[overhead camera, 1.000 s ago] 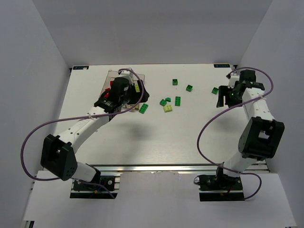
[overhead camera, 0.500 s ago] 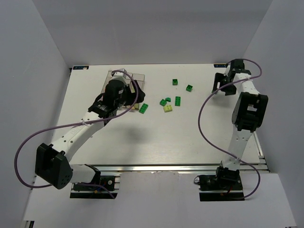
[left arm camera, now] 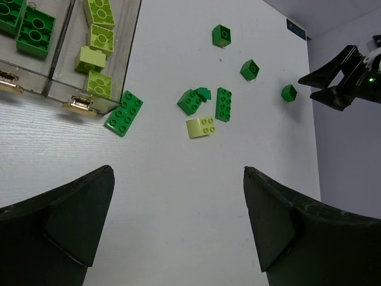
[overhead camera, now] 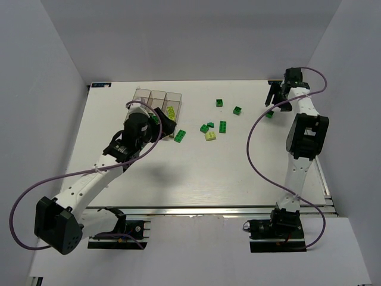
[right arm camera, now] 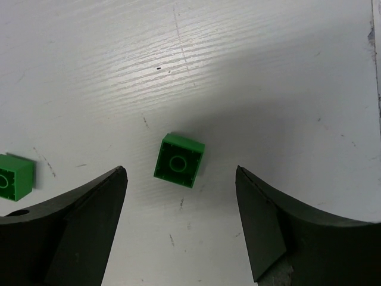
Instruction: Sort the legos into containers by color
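Observation:
The three clear containers (overhead camera: 158, 95) stand at the far left; in the left wrist view (left arm camera: 122, 71) the right bin holds pale yellow-green legos (left arm camera: 98, 39) and the middle one dark green legos (left arm camera: 36, 30). Loose green legos (overhead camera: 222, 126) and one pale lego (overhead camera: 211, 136) lie mid-table. My left gripper (overhead camera: 166, 127) is open and empty, in front of the bins, with bare table between its fingers (left arm camera: 178, 176). My right gripper (overhead camera: 273, 102) is open at the far right, above an upside-down green lego (right arm camera: 178, 159) that lies just beyond its fingertips (right arm camera: 181, 176).
A long green brick (left arm camera: 124, 113) lies against the front corner of the right bin. Another green brick (right arm camera: 15, 177) lies left of the right gripper. The enclosure's back wall and right table edge (overhead camera: 324, 173) are close to the right arm.
My left arm has drawn back towards me from over the bins, which now show. My right arm has swung to the far right corner, over the green lego there.

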